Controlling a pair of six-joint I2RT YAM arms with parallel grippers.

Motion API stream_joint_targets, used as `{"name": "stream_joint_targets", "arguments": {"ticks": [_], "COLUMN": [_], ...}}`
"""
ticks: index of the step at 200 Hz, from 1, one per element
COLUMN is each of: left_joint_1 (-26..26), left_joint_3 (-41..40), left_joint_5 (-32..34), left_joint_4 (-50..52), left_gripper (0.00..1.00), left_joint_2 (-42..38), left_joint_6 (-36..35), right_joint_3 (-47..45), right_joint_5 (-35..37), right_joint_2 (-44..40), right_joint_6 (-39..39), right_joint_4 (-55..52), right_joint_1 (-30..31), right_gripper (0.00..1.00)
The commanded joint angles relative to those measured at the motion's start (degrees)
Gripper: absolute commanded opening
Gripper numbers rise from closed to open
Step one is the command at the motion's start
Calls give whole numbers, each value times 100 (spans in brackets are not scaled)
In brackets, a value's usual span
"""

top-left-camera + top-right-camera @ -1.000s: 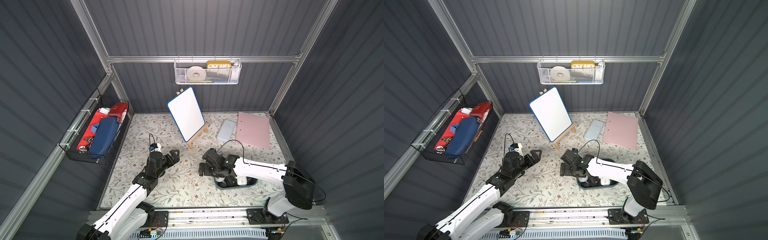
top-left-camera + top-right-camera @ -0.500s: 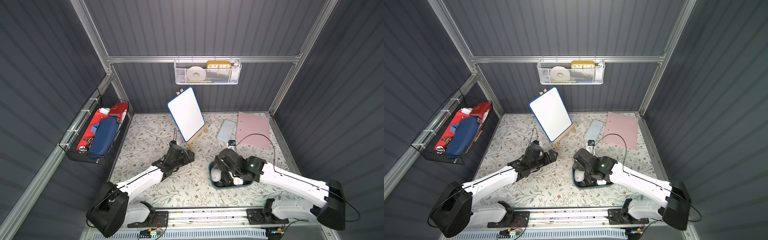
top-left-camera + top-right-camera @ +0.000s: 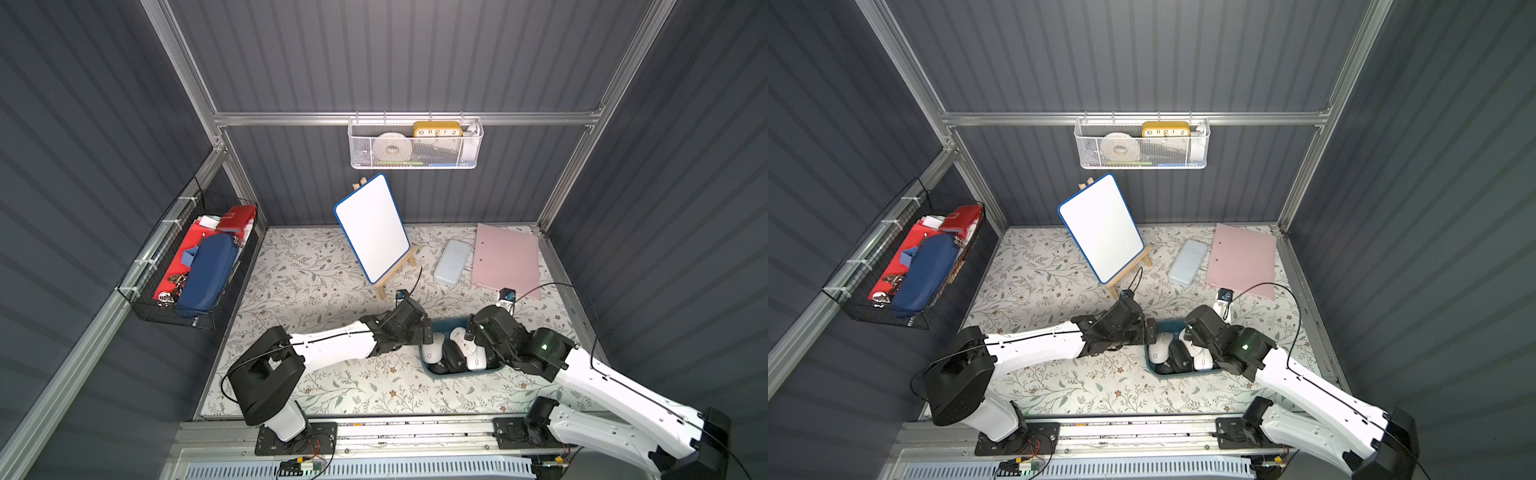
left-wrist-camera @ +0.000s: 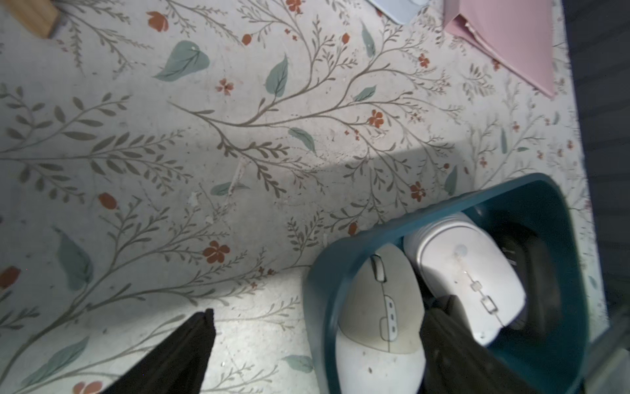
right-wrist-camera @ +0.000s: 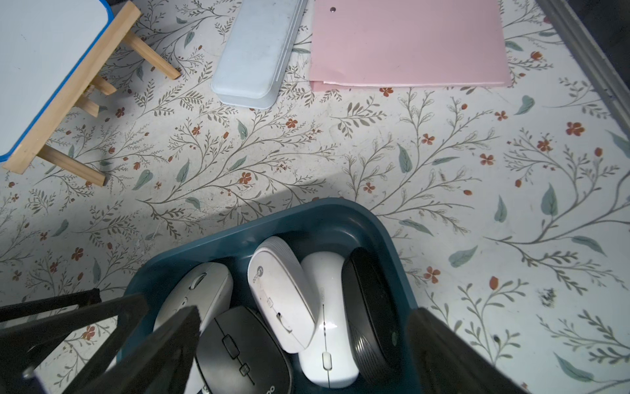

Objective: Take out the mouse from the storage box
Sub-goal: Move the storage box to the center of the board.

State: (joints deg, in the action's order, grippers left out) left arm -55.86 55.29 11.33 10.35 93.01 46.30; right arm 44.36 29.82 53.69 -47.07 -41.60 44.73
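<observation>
Both end effectors are spread wide and hold nothing; no mouse is out yet. The storage box (image 5: 306, 213) sits on the counter (image 5: 477, 204) near the front, between the two arms, packed with mice. The right end effector (image 5: 303, 310) hovers over the box, roughly centred on the white logo mouse (image 5: 279, 296), which lies tilted on top of the others. We'd take that one, since nothing pins it. Problem: in the right wrist view its outer finger (image 5: 443, 344) looks to be at or outside the box rim, past the black mouse standing on edge (image 5: 370, 307), so a plain close would likely sweep that mouse and the wall in too. We'd narrow the jaws first, align them across the logo mouse's short width, then drop between it and its neighbours. The left end effector (image 4: 329, 307) straddles the box wall: one finger (image 4: 177, 354) outside over the counter, the other down between the beige mouse (image 4: 378, 307) and the logo mouse. Closing there would probably squeeze the beige mouse against the wall. That's usable as a brace for the box, but go soft. The shells look smooth and curved, so grip low on the flanks, lift straight up and slow, and watch for the plain white mouse (image 5: 327, 354) underneath dragging along.
</observation>
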Motion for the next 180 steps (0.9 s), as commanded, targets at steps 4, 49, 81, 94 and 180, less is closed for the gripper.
{"name": "stream_joint_targets", "arguments": {"ticks": [4, 49, 81, 94, 180], "left_joint_1": [-4, -4, -4, -4, 814], "left_joint_3": [256, 439, 356, 319, -290], "left_joint_5": [862, 987, 913, 966, 1172], "left_joint_4": [955, 1195, 1064, 1064, 785], "left_gripper": [99, 96, 95, 95, 88], "left_joint_2": [188, 560, 734, 718, 205], "left_joint_6": [289, 357, 493, 550, 276], "right_joint_3": [-122, -120, -130, -98, -17], "right_joint_5": [-145, -175, -179, -218, -723], "right_joint_2": [-46, 0, 22, 76, 1069], "right_joint_6": [-36, -30, -4, -4, -92], "right_joint_4": [136, 192, 250, 266, 551], "right_joint_1": [-4, -8, -8, -7, 3], "right_gripper": [98, 98, 98, 98, 98]}}
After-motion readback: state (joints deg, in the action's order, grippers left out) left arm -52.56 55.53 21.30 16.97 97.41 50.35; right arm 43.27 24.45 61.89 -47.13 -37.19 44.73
